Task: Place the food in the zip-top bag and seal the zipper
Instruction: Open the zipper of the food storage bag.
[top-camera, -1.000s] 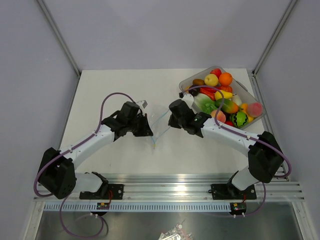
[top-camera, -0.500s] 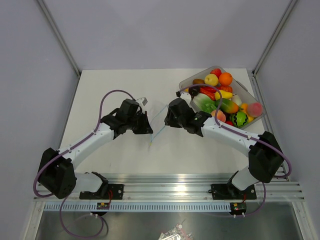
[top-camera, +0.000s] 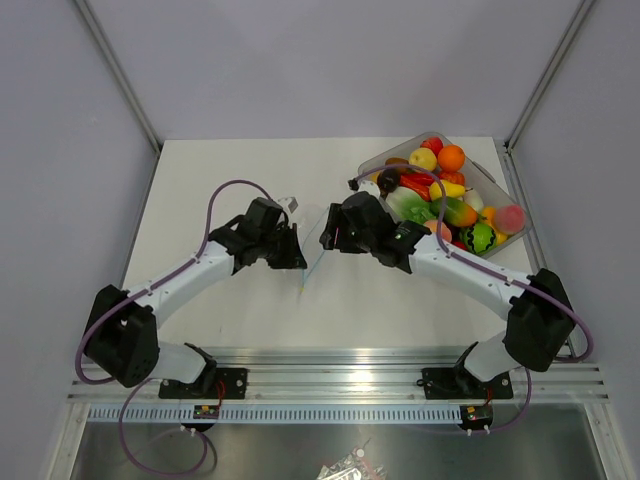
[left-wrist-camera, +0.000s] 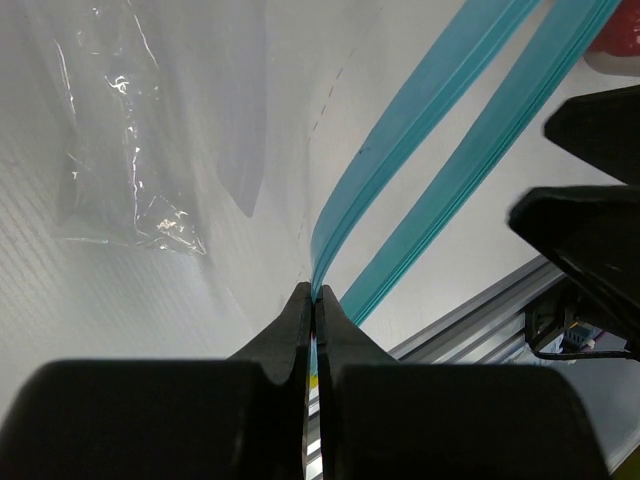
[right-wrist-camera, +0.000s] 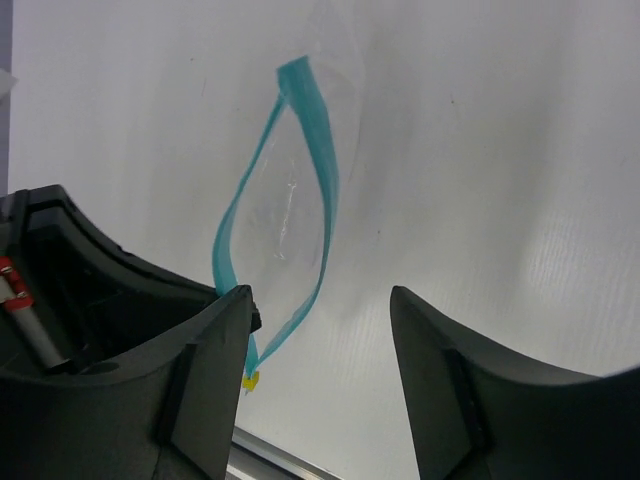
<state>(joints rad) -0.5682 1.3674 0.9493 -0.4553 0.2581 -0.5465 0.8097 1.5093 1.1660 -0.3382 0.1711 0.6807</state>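
The zip-top bag (top-camera: 313, 238) hangs clear and floppy between the two grippers, and none of the food shows inside it. My left gripper (top-camera: 299, 260) is shut on one side of the light blue zipper (left-wrist-camera: 420, 110), pinched right at the fingertips (left-wrist-camera: 315, 296). The zipper's two strips stand apart, so the mouth (right-wrist-camera: 290, 210) gapes as a loop (right-wrist-camera: 322, 150). Just right of the bag, my right gripper (top-camera: 328, 238) is open, its jaws (right-wrist-camera: 320, 300) empty with the strip beside the left finger. The food (top-camera: 451, 157), glossy toy fruits, lies piled in the tray at the right.
A rigid clear tray (top-camera: 376, 160) at the back right holds the fruits and green lettuce (top-camera: 412, 208). A metal rail (top-camera: 350, 360) runs along the near table edge. Grey walls close in both sides. My right gripper shows dark at the right of the left wrist view (left-wrist-camera: 590, 220).
My right gripper has opened, letting go of the bag's edge, and shifted slightly left and back. The left gripper keeps its grip; the bag's mouth looks narrower from above.
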